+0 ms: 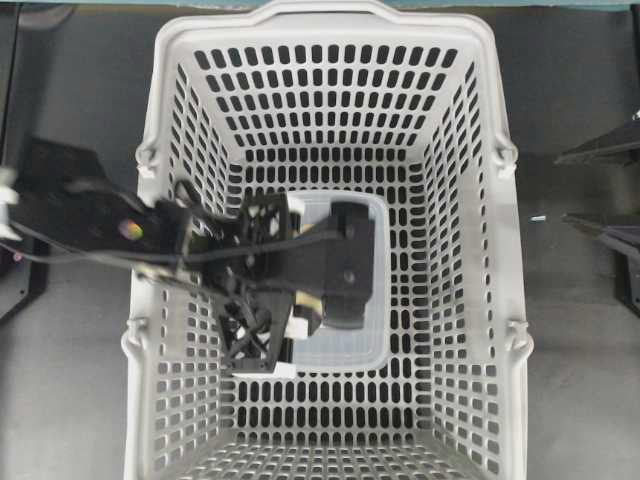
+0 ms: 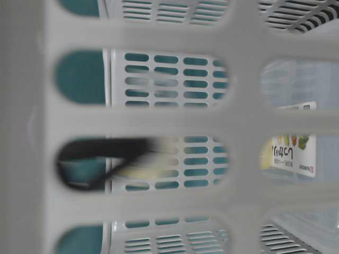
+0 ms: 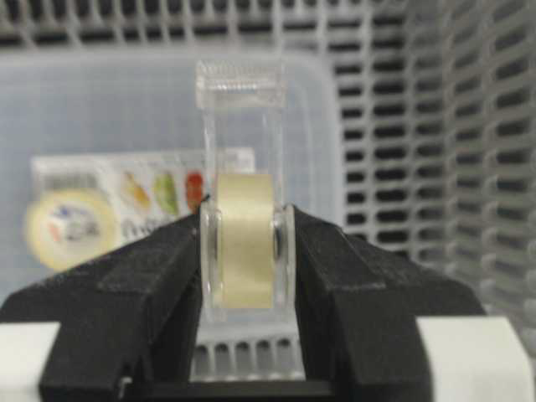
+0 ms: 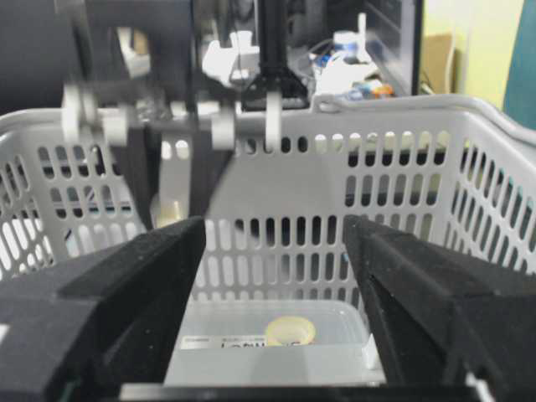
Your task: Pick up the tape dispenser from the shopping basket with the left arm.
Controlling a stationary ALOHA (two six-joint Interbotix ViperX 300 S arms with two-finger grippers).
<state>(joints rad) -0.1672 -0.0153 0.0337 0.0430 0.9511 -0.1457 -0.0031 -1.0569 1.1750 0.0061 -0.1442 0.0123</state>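
Presently: light grey shopping basket [image 1: 480, 300] on dark table [image 1: 580, 350]. Clear lidded box [image 1: 385, 290], printed label, on basket floor. Left arm [image 1: 90, 225] reaching inside; left gripper [image 3: 247, 251] clamped on tape dispenser [image 3: 243, 243], upright above box. Right gripper [image 4: 272, 276] spread wide, empty, outside basket.

I reach my left arm [image 1: 110, 225] in over the left rim of the shopping basket [image 1: 480, 150]. My wrist and gripper [image 1: 300, 300] hang over a clear box [image 1: 375, 340] lying on the basket floor. My fingers hold a tape dispenser.
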